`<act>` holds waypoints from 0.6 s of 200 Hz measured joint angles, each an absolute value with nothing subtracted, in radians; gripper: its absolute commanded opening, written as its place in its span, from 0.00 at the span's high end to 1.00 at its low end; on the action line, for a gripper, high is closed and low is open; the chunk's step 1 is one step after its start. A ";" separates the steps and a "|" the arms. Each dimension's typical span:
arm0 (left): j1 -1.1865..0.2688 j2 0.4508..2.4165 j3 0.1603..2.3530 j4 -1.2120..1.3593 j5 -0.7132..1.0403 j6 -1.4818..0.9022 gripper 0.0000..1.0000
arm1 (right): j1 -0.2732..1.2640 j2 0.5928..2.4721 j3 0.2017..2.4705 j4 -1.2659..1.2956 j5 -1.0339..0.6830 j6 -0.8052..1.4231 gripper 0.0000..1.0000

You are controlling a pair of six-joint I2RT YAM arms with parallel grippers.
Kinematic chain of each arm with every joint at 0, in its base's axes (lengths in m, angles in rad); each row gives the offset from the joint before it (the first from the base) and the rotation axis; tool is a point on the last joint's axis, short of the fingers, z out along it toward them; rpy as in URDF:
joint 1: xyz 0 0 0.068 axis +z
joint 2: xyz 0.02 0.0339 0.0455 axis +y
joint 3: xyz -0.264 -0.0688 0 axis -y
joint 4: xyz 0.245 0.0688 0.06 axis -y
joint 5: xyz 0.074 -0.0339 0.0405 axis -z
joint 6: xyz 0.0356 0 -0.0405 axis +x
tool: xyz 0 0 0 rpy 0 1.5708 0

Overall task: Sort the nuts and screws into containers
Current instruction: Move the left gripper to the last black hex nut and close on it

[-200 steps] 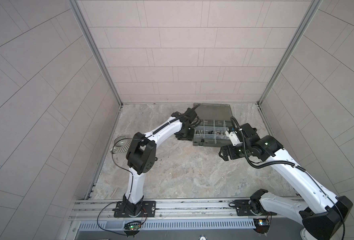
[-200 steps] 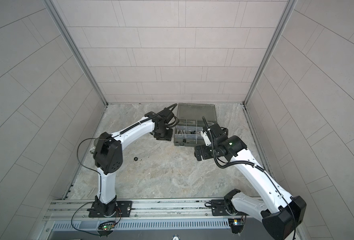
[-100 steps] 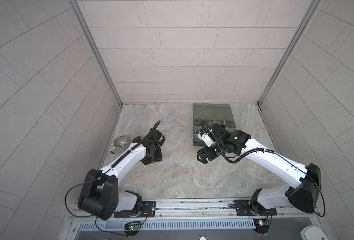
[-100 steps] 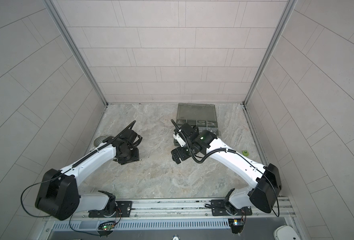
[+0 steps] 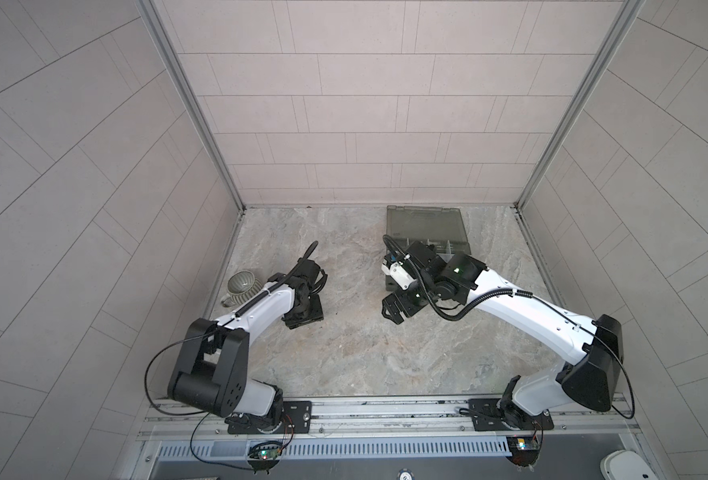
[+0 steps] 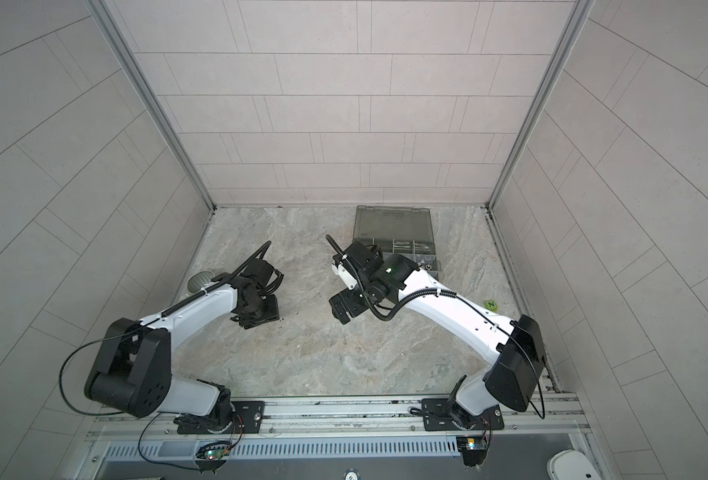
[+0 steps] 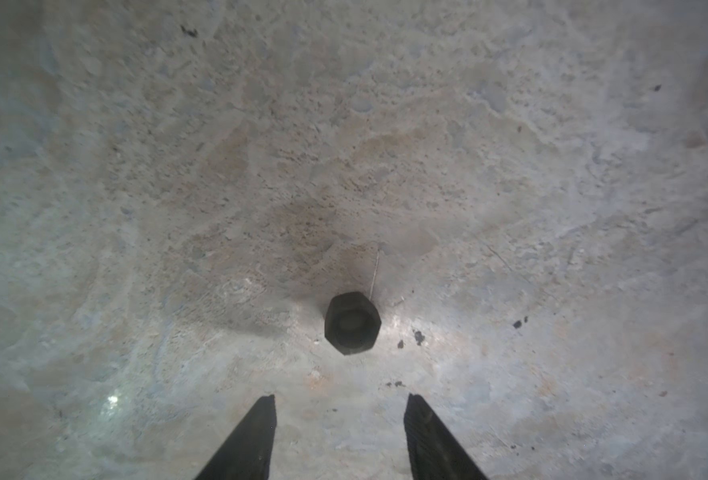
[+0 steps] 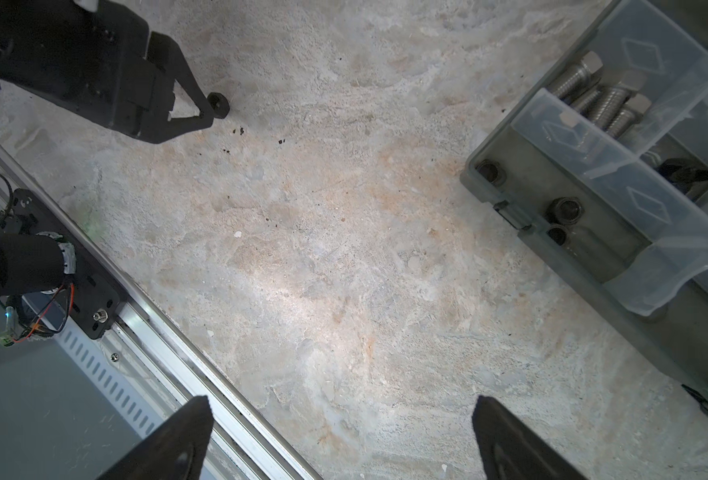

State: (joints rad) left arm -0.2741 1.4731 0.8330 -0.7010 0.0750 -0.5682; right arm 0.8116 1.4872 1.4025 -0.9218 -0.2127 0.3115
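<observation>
A black hex nut (image 7: 352,323) lies flat on the stone table, just ahead of my left gripper (image 7: 339,401), which is open with nothing between its fingers. The right wrist view shows the same nut (image 8: 218,103) at the tips of the left gripper (image 8: 202,110). My right gripper (image 8: 341,405) is wide open and empty above bare table, beside the containers (image 8: 551,174) of the smoky organizer box (image 5: 427,222). One compartment holds silver screws (image 8: 601,99); the nearest holds black nuts (image 8: 566,210). In both top views the left gripper (image 5: 302,320) sits left of centre and the right gripper (image 5: 391,311) near the middle.
A ribbed grey-green mug (image 5: 242,284) stands by the left wall behind my left arm. The box lid (image 6: 393,222) lies open toward the back wall. A small green cube (image 6: 490,304) sits near the right wall. The metal rail (image 8: 169,328) runs along the front edge.
My left gripper has drawn back from the organizer box to the left-middle of the table, over the black nut. The right gripper has swung from beside the box toward the table's middle.
</observation>
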 measured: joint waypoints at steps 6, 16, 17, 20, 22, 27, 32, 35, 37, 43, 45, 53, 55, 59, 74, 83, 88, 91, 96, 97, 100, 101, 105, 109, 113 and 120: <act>-0.271 1.490 0.834 -0.697 0.078 -0.564 0.46 | 0.812 1.487 1.404 -0.923 -0.209 0.310 0.01; -0.268 1.514 0.842 -0.693 0.082 -0.556 0.47 | 0.812 1.489 1.406 -0.925 -0.202 0.310 0.01; -0.268 1.517 0.844 -0.692 0.082 -0.556 0.47 | 0.812 1.489 1.406 -0.925 -0.202 0.310 0.01; -0.266 1.525 0.847 -0.691 0.083 -0.552 0.47 | 0.811 1.491 1.406 -0.925 -0.201 0.310 0.01; -0.266 1.529 0.850 -0.689 0.084 -0.550 0.48 | 0.811 1.491 1.407 -0.925 -0.200 0.310 0.01; -0.264 1.541 0.856 -0.686 0.085 -0.546 0.48 | 0.810 1.493 1.407 -0.926 -0.198 0.309 0.01; -0.263 1.552 0.863 -0.683 0.086 -0.542 0.48 | 0.810 1.494 1.407 -0.926 -0.196 0.309 0.01; -0.262 1.557 0.867 -0.682 0.087 -0.540 0.49 | 0.809 1.494 1.407 -0.928 -0.196 0.309 0.01; -0.262 1.562 0.871 -0.681 0.087 -0.538 0.49 | 0.808 1.494 1.407 -0.928 -0.195 0.309 0.01; -0.259 1.573 0.880 -0.678 0.089 -0.533 0.49 | 0.805 1.495 1.407 -0.929 -0.194 0.308 0.01; -0.259 1.577 0.883 -0.677 0.090 -0.532 0.50 | 0.804 1.495 1.407 -0.929 -0.194 0.308 0.01; -0.257 1.588 0.892 -0.672 0.093 -0.526 0.51 | 0.801 1.495 1.407 -0.931 -0.193 0.307 0.01; -0.256 1.590 0.895 -0.672 0.093 -0.524 0.51 | 0.800 1.495 1.407 -0.932 -0.192 0.307 0.01; -0.255 1.596 0.899 -0.668 0.094 -0.523 0.51 | 0.798 1.495 1.407 -0.933 -0.192 0.306 0.01; -0.253 1.610 0.909 -0.664 0.100 -0.516 0.52 | 0.788 1.495 1.407 -0.933 -0.190 0.306 0.01; -0.253 1.616 0.912 -0.662 0.102 -0.514 0.52 | 0.782 1.495 1.407 -0.933 -0.190 0.306 0.01; -0.253 1.619 0.913 -0.662 0.104 -0.512 0.52 | 0.778 1.495 1.407 -0.933 -0.190 0.307 0.01; -0.253 1.620 0.913 -0.662 0.105 -0.511 0.53 | 0.777 1.495 1.407 -0.933 -0.190 0.306 0.01; -0.253 1.623 0.913 -0.663 0.105 -0.510 0.53 | 0.774 1.495 1.407 -0.934 -0.190 0.307 0.01; -0.253 1.623 0.913 -0.663 0.105 -0.510 0.53 | 0.773 1.495 1.407 -0.934 -0.190 0.307 0.01; -0.253 1.625 0.914 -0.663 0.107 -0.509 0.53 | 0.772 1.495 1.407 -0.934 -0.190 0.307 0.01; -0.253 1.625 0.914 -0.663 0.107 -0.508 0.53 | 0.771 1.495 1.407 -0.934 -0.190 0.307 0.01; -0.253 1.626 0.914 -0.663 0.108 -0.507 0.53 | 0.769 1.495 1.407 -0.935 -0.190 0.307 0.01; -0.253 1.628 0.915 -0.663 0.109 -0.506 0.54 | 0.767 1.495 1.407 -0.935 -0.190 0.307 0.01; -0.253 1.628 0.915 -0.663 0.109 -0.505 0.54 | 0.765 1.495 1.407 -0.935 -0.190 0.307 0.01; -0.253 1.629 0.915 -0.663 0.109 -0.504 0.54 | 0.762 1.495 1.407 -0.935 -0.191 0.307 0.01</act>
